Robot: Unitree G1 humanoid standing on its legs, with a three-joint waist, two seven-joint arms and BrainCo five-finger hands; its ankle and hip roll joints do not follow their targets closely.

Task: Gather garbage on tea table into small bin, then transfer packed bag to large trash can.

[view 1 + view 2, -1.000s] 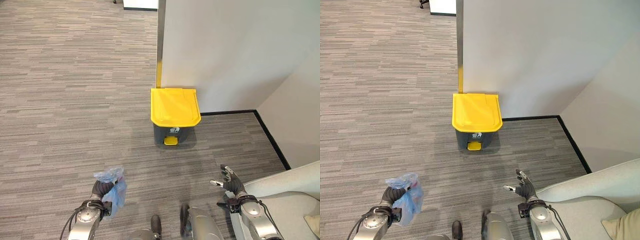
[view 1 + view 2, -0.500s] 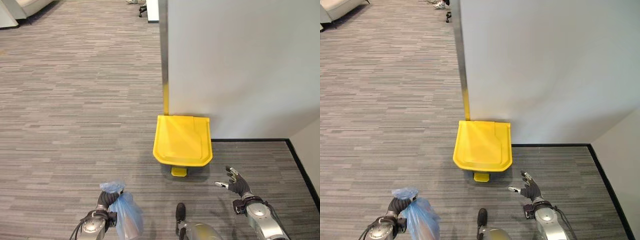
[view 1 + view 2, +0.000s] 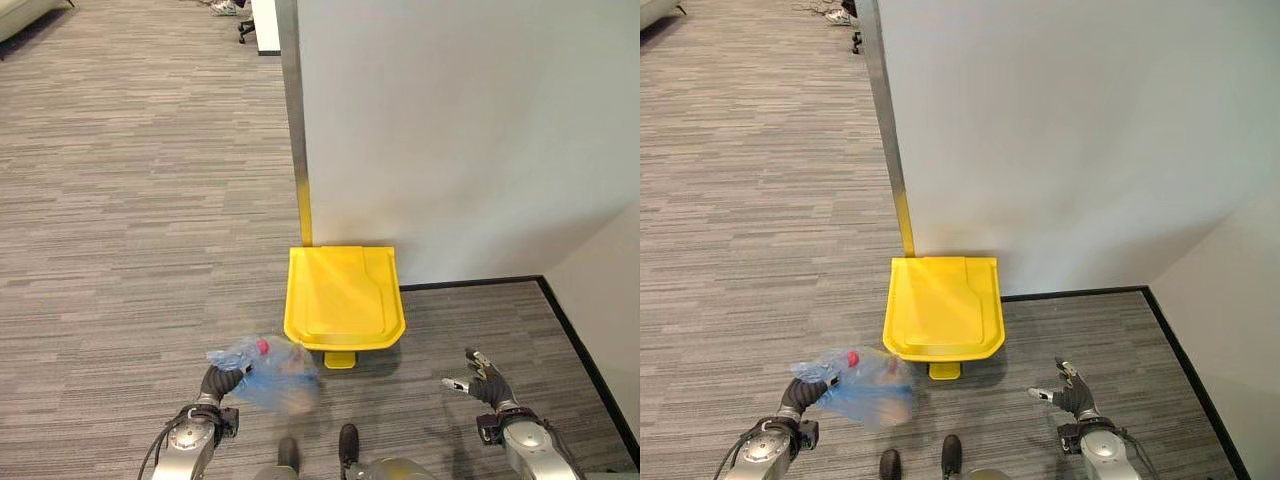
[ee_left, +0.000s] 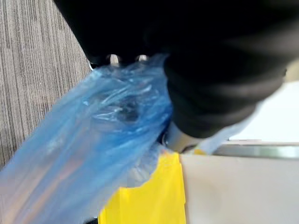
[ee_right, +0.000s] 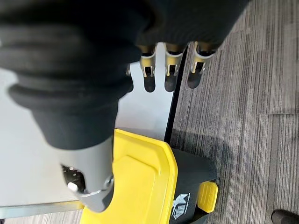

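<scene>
My left hand [image 3: 218,381] is shut on the knotted top of a translucent blue garbage bag [image 3: 268,368], which swings out to the right toward the bin; something red shows inside it [image 3: 851,357]. The bag [image 4: 93,154] spreads past the hand in the left wrist view. A large trash can with a closed yellow lid [image 3: 343,309] and a yellow foot pedal [image 3: 339,359] stands against the white wall, just ahead of me. My right hand [image 3: 485,373] hangs open and empty to the right of the can, its fingers [image 5: 168,70] straight; the can's dark body and pedal [image 5: 206,196] show beneath them.
A white wall [image 3: 470,130] with a metal corner strip [image 3: 293,110] rises behind the can. A black skirting line [image 3: 580,350] edges the recess on the right. Grey striped carpet [image 3: 120,220] spreads to the left. Chair castors and shoes show far off at the top [image 3: 232,10].
The camera has shifted, so the can and wall sit further left. The bag has swung from hanging below my left hand out to the right toward the can. My right hand stays open.
</scene>
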